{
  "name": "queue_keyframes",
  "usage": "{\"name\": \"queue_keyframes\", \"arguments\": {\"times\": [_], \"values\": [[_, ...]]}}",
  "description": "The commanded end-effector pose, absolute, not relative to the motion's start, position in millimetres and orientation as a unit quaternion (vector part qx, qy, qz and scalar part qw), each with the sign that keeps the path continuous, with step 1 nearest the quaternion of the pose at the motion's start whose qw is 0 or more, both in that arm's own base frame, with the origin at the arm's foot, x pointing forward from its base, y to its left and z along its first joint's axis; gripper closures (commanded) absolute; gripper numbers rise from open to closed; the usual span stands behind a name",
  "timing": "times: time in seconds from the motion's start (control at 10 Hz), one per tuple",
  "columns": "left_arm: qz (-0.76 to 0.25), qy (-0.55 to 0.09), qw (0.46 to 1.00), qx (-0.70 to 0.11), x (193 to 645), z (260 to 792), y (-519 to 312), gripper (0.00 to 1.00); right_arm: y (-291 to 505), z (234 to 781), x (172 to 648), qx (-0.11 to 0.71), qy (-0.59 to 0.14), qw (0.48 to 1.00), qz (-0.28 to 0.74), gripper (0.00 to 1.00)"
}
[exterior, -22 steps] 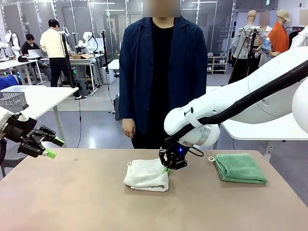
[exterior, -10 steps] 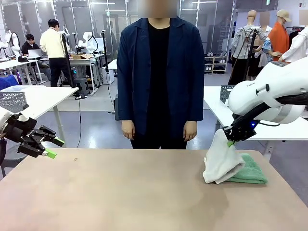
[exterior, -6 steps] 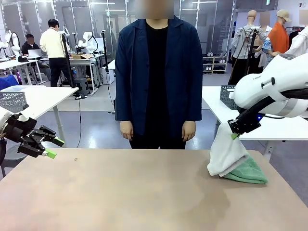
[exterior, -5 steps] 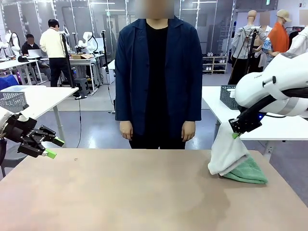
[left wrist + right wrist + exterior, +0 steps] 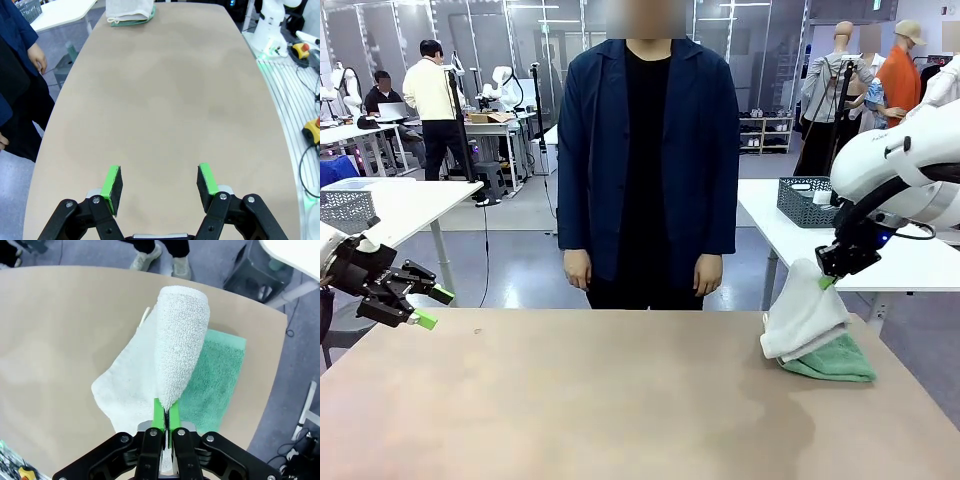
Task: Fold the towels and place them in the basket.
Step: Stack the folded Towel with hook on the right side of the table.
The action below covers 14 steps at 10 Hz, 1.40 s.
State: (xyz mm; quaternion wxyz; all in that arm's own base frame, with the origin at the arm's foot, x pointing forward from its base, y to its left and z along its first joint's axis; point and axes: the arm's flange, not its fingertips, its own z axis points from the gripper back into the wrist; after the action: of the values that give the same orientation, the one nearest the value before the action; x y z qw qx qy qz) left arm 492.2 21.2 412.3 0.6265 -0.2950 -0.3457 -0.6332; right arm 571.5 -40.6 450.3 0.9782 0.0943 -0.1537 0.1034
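Observation:
The folded cream-white towel (image 5: 804, 318) hangs from my right gripper (image 5: 827, 279), which is shut on its upper edge above the table's far right. Its lower part rests on the folded green towel (image 5: 838, 358) lying flat on the table. From the right wrist, the white towel (image 5: 175, 350) drapes over the green towel (image 5: 215, 375), pinched between the green pads (image 5: 159, 415). My left gripper (image 5: 425, 306) hovers open off the table's left edge, nothing between its fingers (image 5: 111, 182). A dark grey lattice basket (image 5: 804, 201) stands on the white table behind.
A person in a dark blue jacket stands at the far side of the table, hands (image 5: 576, 270) at their sides. A paler lattice basket (image 5: 346, 209) sits on a table at the far left. The brown tabletop (image 5: 600, 400) stretches bare between the arms.
My right gripper carried the white towel from the table's middle to the right, over the green towel, then shifted it further right. The left arm stayed still.

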Motion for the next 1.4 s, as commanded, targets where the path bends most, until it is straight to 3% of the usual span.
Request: {"name": "queue_keyframes", "arguments": {"times": [0.0, 1.3], "values": [[-0.633, -0.347, 0.626, -0.295, 492.1, 412.8, 21.3, 0.23, -61.5, 434.3, 594.0, 0.128, -0.149, 0.971, 0.138, 0.96], [-0.633, -0.347, 0.626, -0.295, 492.1, 412.8, 21.3, 0.23, -124.4, 336.0, 622.1, 0.132, -0.085, 0.987, 0.03, 0.96]]}}
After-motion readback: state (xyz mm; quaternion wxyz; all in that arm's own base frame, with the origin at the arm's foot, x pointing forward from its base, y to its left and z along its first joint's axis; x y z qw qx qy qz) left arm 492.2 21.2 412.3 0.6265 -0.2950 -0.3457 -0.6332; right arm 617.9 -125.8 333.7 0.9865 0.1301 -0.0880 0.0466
